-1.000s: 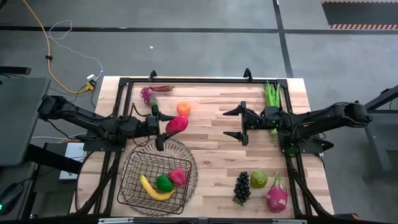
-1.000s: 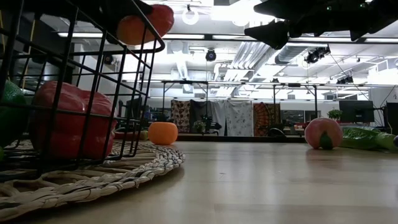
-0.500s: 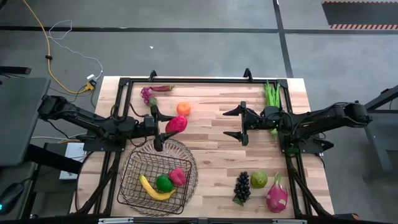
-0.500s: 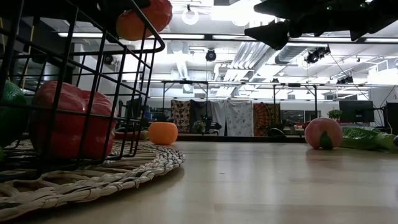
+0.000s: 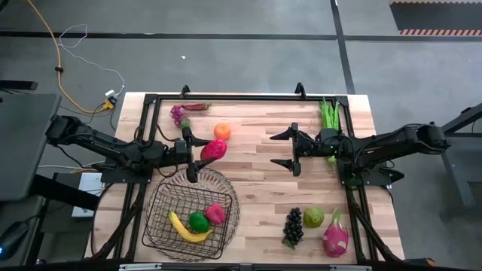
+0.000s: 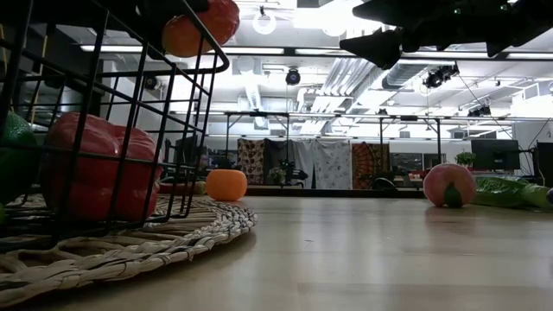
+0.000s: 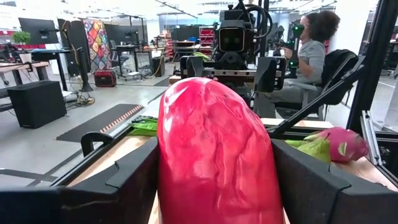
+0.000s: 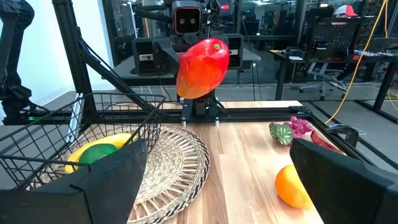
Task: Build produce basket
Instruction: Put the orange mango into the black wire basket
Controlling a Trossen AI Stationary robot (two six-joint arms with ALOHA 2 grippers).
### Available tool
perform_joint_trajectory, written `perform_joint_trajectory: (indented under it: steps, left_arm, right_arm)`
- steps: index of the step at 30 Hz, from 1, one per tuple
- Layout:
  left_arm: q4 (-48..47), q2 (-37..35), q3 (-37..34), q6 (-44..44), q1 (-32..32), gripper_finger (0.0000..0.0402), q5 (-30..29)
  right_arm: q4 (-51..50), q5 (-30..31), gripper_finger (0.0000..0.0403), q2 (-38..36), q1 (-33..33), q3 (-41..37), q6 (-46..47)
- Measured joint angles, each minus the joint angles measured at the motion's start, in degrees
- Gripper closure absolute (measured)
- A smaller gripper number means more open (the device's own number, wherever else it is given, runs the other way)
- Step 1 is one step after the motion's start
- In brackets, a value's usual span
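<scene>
now the mango (image 5: 213, 149) sits clamped in my left gripper (image 5: 197, 152), lifted just beyond the basket (image 5: 167, 226) rim. it has barely shifted in the last second, so the carry is paused and the drop is still ahead. its long axis runs forward past my fingers. my right gripper (image 5: 285, 150) waits open mid-table.

Woven round mat (image 5: 226, 184) on the wooden table (image 5: 256, 169); seated person (image 7: 309, 46) in the room beyond.
</scene>
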Motion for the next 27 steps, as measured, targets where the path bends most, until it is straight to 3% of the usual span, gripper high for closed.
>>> perform_joint_trajectory:
  steps: [27]
  left_arm:
    - [0.1,0.0,0.3,-0.1,-2.3,0.0141,0.4]
  right_arm:
    - [0.0,0.0,0.0016,0.0,0.0,0.0,0.0]
